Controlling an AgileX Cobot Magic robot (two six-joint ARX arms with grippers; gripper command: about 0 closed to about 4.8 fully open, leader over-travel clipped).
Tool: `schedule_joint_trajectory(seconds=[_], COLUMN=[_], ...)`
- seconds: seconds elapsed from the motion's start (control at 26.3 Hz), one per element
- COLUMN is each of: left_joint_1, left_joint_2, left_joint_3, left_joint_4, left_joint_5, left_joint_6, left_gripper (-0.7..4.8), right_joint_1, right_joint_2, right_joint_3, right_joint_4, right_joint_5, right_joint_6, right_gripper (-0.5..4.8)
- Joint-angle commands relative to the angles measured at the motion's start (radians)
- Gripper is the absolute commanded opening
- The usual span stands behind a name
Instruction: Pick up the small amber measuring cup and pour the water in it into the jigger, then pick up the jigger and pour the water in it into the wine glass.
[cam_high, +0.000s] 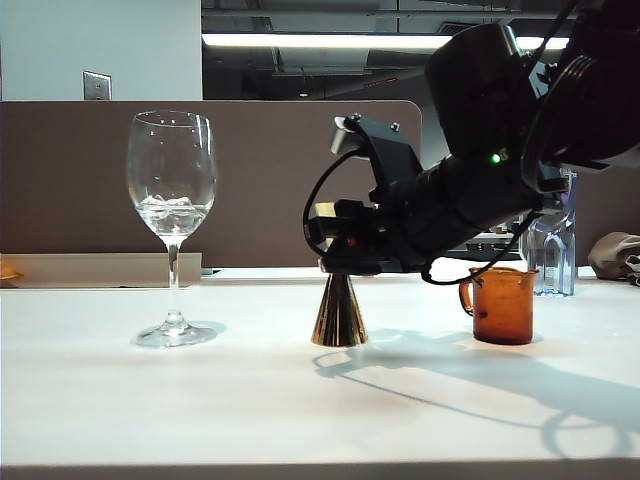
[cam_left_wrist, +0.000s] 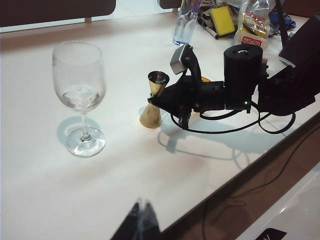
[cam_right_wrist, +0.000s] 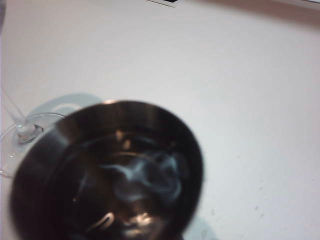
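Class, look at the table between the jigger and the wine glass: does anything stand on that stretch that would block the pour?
Nothing visible does. The right gripper has its jaws closed on the jigger at its waist. Between it and the wine glass the table shows bare. The amber measuring cup stands on the far side, away from that path.

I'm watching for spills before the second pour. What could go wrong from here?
1. The right gripper is closed on the jigger's narrow waist; the smooth metal might slip or tilt on lifting and spill the water.
2. The wine glass is tall on a thin stem; a nudge from the arm could tip it.
3. The left gripper hangs clear at the table edge, so it poses little risk.
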Motion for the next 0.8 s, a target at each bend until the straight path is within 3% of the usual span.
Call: schedule_joint_trajectory(seconds=[0.04,0.11,0.15,0.8], left_joint_1=[0.001,0.001,0.001,0.001], left_joint_2=[0.0,0.0,0.0,0.0], left_joint_3=[0.002,0.002,0.002,0.002], left_joint_4=[0.011,0.011,0.011,0.011], left_joint_5=[0.002,0.002,0.002,0.002], left_joint_6=[0.001,0.001,0.001,0.001], left_gripper=[-0.02,-0.02,-0.02,-0.02], right_joint_1=[0.002,0.002,0.003,0.037], right_joint_2=[-0.004,-0.005,-0.006,-0.012], right_joint_3=[0.011,0.026,0.047,0.42], right_joint_4=[0.008,0.001,-0.029,-0.403], right_joint_5=[0.03,0.03,0.03,0.085], right_joint_6=[0.004,0.004,-0.002,-0.147], right_gripper=[0.3,0.27,0.0,-0.01])
